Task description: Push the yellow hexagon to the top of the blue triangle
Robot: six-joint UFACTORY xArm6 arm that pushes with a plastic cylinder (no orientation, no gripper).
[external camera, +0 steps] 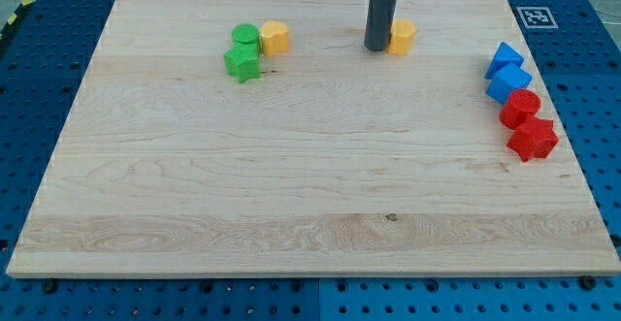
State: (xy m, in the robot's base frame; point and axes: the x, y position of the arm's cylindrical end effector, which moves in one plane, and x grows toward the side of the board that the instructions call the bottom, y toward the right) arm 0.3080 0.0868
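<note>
Yellow hexagon point(403, 37): near the surface point(291, 185) top edge, well left of the blue triangle point(503, 58).
End effector: our tip point(376, 48), jawless, holds nothing, touches its left side.
Handling: likely light, rigid, slides; we push centrally.

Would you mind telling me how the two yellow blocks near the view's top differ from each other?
The left yellow block touches the green blocks; the right yellow block has no block beside it.
My tip stands at the right yellow block's left side, while the left yellow block is well away from it.
The rod partly hides the right yellow block; the left yellow block is fully visible.
Both are yellow, similar in size, and near the board's top edge.
</note>
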